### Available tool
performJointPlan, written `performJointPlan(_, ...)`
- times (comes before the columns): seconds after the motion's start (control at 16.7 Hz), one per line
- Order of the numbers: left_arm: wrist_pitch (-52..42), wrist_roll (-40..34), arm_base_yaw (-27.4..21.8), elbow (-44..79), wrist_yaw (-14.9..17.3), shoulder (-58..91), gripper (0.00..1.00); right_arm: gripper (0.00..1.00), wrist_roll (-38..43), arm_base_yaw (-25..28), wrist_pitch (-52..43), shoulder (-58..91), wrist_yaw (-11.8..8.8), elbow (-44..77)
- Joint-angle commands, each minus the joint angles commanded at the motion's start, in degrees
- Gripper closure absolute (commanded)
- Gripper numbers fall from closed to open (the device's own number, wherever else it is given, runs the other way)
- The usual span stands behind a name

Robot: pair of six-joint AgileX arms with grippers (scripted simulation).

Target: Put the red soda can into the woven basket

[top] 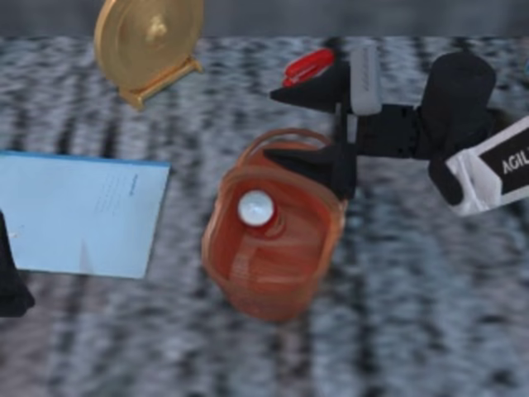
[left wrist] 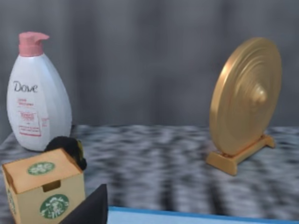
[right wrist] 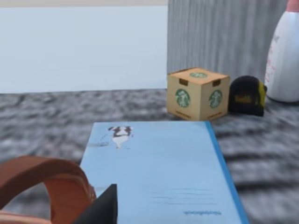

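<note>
The red soda can (top: pixel 257 210) stands upright inside the woven basket (top: pixel 303 266) at the table's middle, its silver top facing up. The basket's handle (top: pixel 279 137) arches over its far end and also shows in the right wrist view as the handle (right wrist: pixel 42 179). My right gripper (top: pixel 271 124) hovers open and empty above the basket's far right rim, one finger over the handle and the other beyond it. One dark fingertip (right wrist: pixel 102 207) shows in its wrist view. My left gripper (top: pixel 8 281) is parked at the table's left edge.
A red stapler (top: pixel 307 66) lies just behind the right gripper. A golden disc on a stand (top: pixel 149 37) is at the back left. A light blue book (top: pixel 78 211) lies left of the basket. A Dove bottle (left wrist: pixel 37 93), Starbucks box (left wrist: pixel 44 186) and black tape measure (left wrist: pixel 70 147) stand farther left.
</note>
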Motion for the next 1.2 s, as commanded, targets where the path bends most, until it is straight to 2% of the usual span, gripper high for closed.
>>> performJointPlan(0.3,-0.3,0.3,-0.2,0.5,0.0,0.3,0.00,0.00,0.0,-0.3,-0.3,-0.5,0.2,-0.2)
performJointPlan(0.42,-1.8,1.7,-1.0,3.4,0.1,2.2,0.00,0.00,0.0,-0.6,-1.5,-3.0,1.4,-1.6)
performJointPlan(0.54,-4.6,4.2,-2.6,8.4,0.4,5.8,0.00,0.00,-0.1,-1.2,-3.7,-7.3,3.5,-3.9)
performJointPlan(0.66,-9.0,7.7,-4.8,15.5,0.9,11.3,0.00,0.00,-0.1,-2.2,-6.9,-13.7,6.7,-7.3)
performJointPlan(0.84,-18.0,14.2,-9.3,28.2,1.8,23.0,0.00,0.00,-0.2,-4.1,-13.0,-25.6,12.8,-13.7)
performJointPlan(1.2,-42.4,30.6,-20.2,57.3,3.7,55.6,0.00,0.00,-0.5,-8.8,-28.8,-57.1,28.3,-29.9)
